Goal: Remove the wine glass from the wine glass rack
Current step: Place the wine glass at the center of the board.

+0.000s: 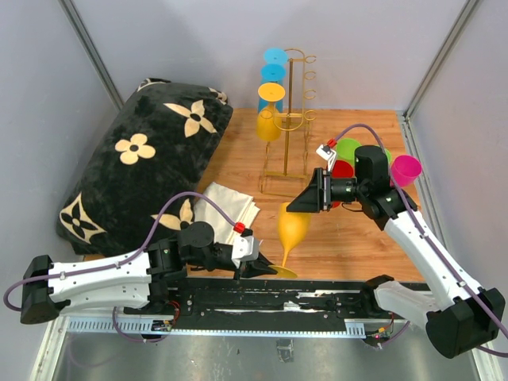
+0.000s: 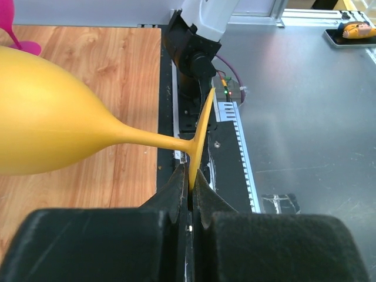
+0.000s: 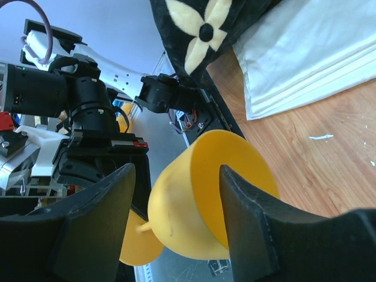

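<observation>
The gold wire wine glass rack (image 1: 295, 119) stands at the back of the wooden table, with blue and yellow glasses (image 1: 271, 94) hanging on its left side. A yellow wine glass (image 1: 292, 225) is off the rack and tilted over the table's near part, bowl up and away, foot low. My left gripper (image 1: 266, 268) is shut on the edge of its foot; the left wrist view shows the jaws (image 2: 189, 176) pinching the foot's disc, with the bowl (image 2: 47, 123) at the left. My right gripper (image 1: 306, 198) is open at the bowl's rim, its fingers (image 3: 252, 223) straddling the bowl (image 3: 194, 217).
A black flower-patterned pillow (image 1: 143, 159) fills the left side. A folded white cloth (image 1: 226, 208) lies beside it. Green, red and pink glasses (image 1: 406, 169) stand at the right, behind my right arm. A black rail (image 1: 302, 302) runs along the near edge.
</observation>
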Controlling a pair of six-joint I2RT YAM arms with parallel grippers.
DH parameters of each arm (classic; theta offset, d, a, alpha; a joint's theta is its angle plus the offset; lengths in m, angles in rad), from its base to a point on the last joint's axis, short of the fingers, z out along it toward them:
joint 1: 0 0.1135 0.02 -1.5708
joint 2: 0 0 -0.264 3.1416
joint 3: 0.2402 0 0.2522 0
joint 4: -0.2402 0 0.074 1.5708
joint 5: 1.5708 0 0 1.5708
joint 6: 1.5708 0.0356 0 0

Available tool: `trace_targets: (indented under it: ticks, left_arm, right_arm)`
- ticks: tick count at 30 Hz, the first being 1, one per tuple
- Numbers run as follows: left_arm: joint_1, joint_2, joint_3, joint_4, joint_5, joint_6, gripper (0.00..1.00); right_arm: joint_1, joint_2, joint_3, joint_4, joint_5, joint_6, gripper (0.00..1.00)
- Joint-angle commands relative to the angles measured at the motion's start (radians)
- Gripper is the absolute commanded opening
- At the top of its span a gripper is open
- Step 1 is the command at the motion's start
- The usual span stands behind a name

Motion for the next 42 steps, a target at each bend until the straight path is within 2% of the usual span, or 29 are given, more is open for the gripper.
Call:
trace_targets:
  ticks: [1,7,16,24,27,31,34,36,37,40,42]
  left_arm:
    - [-0.004,0.009,0.023,-0.016,-0.016,0.022,0.01]
    - [-0.005,-0.001,0.034,-0.072,-0.041,0.042,0.0]
    - [-0.005,-0.041,0.038,-0.156,-0.065,0.095,0.01]
    - [-0.005,-0.038,0.058,-0.185,-0.05,0.112,0.01]
    - [-0.005,-0.045,0.079,-0.26,-0.009,0.131,0.01]
    - [-0.005,-0.061,0.093,-0.317,-0.004,0.142,0.0]
    - [-0.005,-0.07,0.093,-0.316,0.01,0.158,0.0]
    - [-0.005,-0.071,0.096,-0.319,0.029,0.186,0.0]
    - [-0.005,-0.069,0.101,-0.325,0.03,0.201,0.0]
    - [-0.004,-0.055,0.126,-0.355,0.027,0.233,0.01]
    - [-0.005,-0.045,0.138,-0.365,0.027,0.246,0.01]
  right_arm:
    - [-0.007,-0.008,0.004,0.02,-0.107,0.009,0.57]
    - [-0.007,0.004,0.018,-0.007,-0.162,-0.02,0.45]
    - [-0.005,0.004,0.054,-0.153,-0.261,-0.145,0.4]
    - [-0.005,0.044,0.109,-0.353,-0.223,-0.295,0.43]
    - [-0.006,0.051,0.127,-0.382,-0.142,-0.299,0.48]
    - [-0.007,0.058,0.146,-0.386,-0.114,-0.296,0.58]
    - [-0.006,0.052,0.166,-0.385,0.019,-0.296,0.66]
    - [-0.009,0.041,0.169,-0.376,0.132,-0.285,0.67]
    - [-0.012,0.041,0.166,-0.362,0.131,-0.275,0.67]
    - [-0.014,0.071,0.179,-0.341,-0.023,-0.26,0.67]
    - [-0.012,0.095,0.189,-0.358,-0.046,-0.266,0.67]
